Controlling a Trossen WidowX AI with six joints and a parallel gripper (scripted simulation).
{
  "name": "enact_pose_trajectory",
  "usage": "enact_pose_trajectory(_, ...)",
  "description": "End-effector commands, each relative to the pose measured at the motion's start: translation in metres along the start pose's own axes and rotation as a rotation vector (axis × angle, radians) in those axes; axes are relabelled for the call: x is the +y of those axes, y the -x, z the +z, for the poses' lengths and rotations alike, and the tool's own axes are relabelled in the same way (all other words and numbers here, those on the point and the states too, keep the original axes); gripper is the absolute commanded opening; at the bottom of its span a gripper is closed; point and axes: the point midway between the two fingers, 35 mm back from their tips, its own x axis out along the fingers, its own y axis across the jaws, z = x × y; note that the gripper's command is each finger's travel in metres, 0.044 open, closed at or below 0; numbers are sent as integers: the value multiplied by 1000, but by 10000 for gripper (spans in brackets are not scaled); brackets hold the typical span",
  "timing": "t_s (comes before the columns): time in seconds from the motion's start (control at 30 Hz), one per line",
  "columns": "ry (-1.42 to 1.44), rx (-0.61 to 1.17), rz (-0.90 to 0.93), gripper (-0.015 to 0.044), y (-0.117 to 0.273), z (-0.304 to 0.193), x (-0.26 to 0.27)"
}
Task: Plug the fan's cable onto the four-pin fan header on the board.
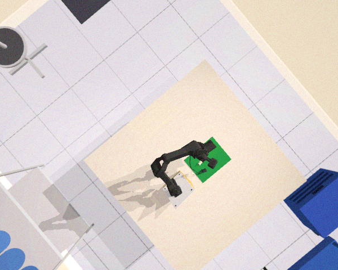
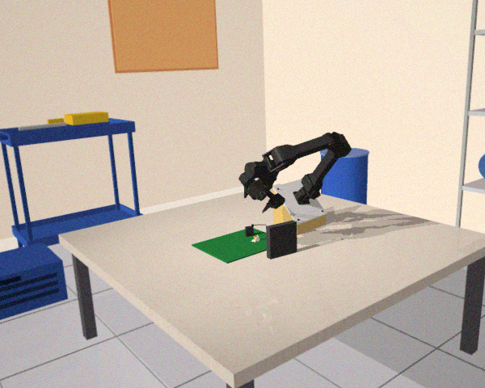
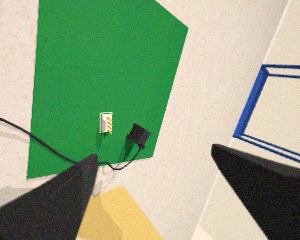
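Note:
The green board (image 1: 221, 159) (image 2: 225, 246) (image 3: 90, 60) lies flat on the table. The small white header (image 1: 200, 162) (image 2: 255, 238) (image 3: 106, 123) stands on it, its yellow pins bare. The black plug (image 1: 203, 170) (image 2: 249, 230) (image 3: 139, 135) is beside the header, apart from it, near the board's edge. A thin black cable (image 3: 52, 151) runs from the plug out of the wrist view to the left. The dark square fan (image 2: 281, 240) stands upright beside the board; the arm hides it in the top view. My gripper (image 3: 156, 154) is open and empty, above the board side nearest the base, touching nothing.
The arm's grey base plate (image 1: 184, 195) (image 2: 305, 212) sits on a yellow wedge (image 2: 311, 225) (image 3: 110, 215) close to the board. The cable lies across the part of the board nearest the base. A blue cart (image 2: 67, 132) (image 3: 252, 102) stands beyond the table.

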Motion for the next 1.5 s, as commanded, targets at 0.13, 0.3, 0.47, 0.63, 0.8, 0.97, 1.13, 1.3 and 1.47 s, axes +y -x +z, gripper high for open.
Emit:
enact_pose_trajectory(0.13,-441,83,384,440,-43,-47,-62)
enact_pose_trajectory(0.3,-664,70,581,440,-58,-70,-85)
enact_pose_trajectory(0.47,-664,69,580,440,-66,-68,-81)
enact_pose_trajectory(0.63,-664,68,580,440,-113,-58,-53)
enact_pose_trajectory(0.8,-663,69,585,440,-142,-57,-31)
enact_pose_trajectory(0.97,-663,69,585,440,-144,-57,-30)
enact_pose_trajectory(1.13,-663,69,584,440,-151,-56,-26)
enact_pose_trajectory(1.3,-663,68,584,440,-158,-54,-22)
enact_pose_trajectory(1.47,-663,68,584,440,-165,-53,-17)
